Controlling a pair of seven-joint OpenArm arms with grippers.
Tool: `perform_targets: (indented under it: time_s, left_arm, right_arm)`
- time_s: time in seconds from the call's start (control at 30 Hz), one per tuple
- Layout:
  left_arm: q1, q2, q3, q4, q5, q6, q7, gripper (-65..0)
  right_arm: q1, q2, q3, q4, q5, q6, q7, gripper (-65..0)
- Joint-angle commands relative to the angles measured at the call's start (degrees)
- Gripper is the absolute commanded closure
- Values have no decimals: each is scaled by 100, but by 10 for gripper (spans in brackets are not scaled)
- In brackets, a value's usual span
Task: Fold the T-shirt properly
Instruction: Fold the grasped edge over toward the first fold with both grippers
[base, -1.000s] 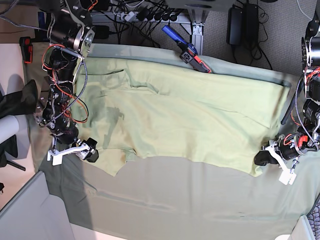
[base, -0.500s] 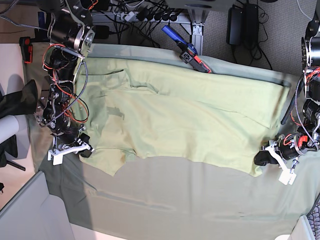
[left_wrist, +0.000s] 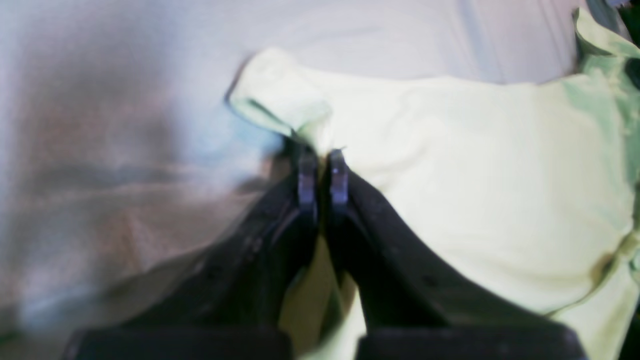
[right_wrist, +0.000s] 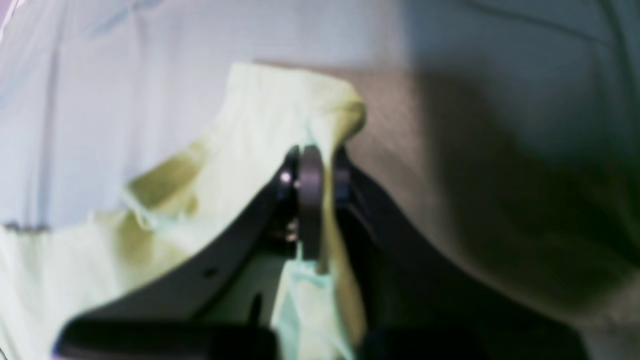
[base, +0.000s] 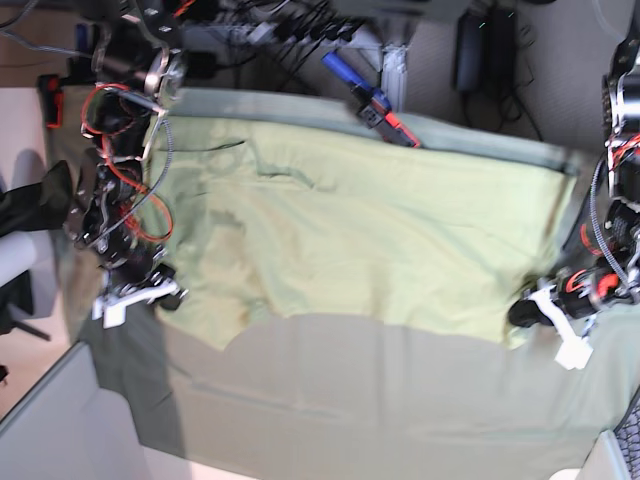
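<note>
we judge the fold as begun: the t-shirt (base: 370, 235) lies spread nearly flat across the table cloth (base: 380, 400), the far side panel with its sleeve already turned over, near hem wavy with a few creases. both near corners are taken, so the grasp step looks done and the lift-and-carry plus every later fold is left. near to far from the t-shirt: at its near corner by the left gripper (left_wrist: 320, 172) the jaws are pinched together on the cloth edge, a small flap standing up beside them. at its other near corner the right gripper (right_wrist: 312, 180) is clamped onto a bunched fold of fabric. beyond the t-shirt's far edge, a blue clamp (base: 370, 100). containers: we see none here, nothing to list inside.
</note>
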Motion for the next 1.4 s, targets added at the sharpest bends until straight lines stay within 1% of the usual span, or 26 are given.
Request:
perform_targets:
  time_s: [0.0,0.07,0.1,0.23,0.33,0.5,0.6,0.67,0.73,0.83,0.93,1.1,1.23,1.37]
  left_arm:
    - [-96,-133,-17,249,-284,-54,15,0]
    - [70,-251,-17,621,-632,-54,243,0]
    - [168,-313,-17,820,-710,-54,323,0]
    - [643,-514,-17,1644,-745,-54,367,0]
    - [942,-623,-17,2098,-723,-54,367,0]
    - [1165,-831,-17,2232,-723,-54,376,0]
    - [1252,-942,-17,2232,-730,-54,422,0]
    - [1283,-973,-17,2232,-741,-54,549,0]
    - [1309,-968,-17,2234,-876,-54,802,0]
    - [1362,-975,-17,2234,-1261,-54,1231,0]
    - [1451,-1036,-17,2234,-1475,-54,1266,0]
    - [1591,-1167,-17,2243,-1655,-54,1335,0]
    - [1631,-1174,-17,2243,-1681,-54,1331,0]
    - [1631,-1174,-17,2243,-1755,-54,1353,0]
  right_arm:
    - [-42,184,11,254,140,308,72,0]
    - [-387,299,11,660,337,334,72,0]
    - [-557,343,24,894,382,332,74,0]
    - [-1207,577,28,1775,592,330,70,0]
    - [-1547,719,28,2223,588,330,70,0]
    - [-1851,848,85,2577,590,328,66,0]
    - [-1945,859,210,2608,588,330,48,0]
    - [-1943,859,284,2608,588,330,-92,0]
    - [-1943,859,332,2608,595,330,-216,0]
    - [-2004,861,341,2610,616,330,-254,0]
    - [-2118,861,341,2612,636,328,-256,0]
    - [-2391,859,396,2618,745,328,-254,0]
    - [-2507,855,413,2618,879,328,-256,0]
    - [-2579,852,415,2616,870,326,-267,0]
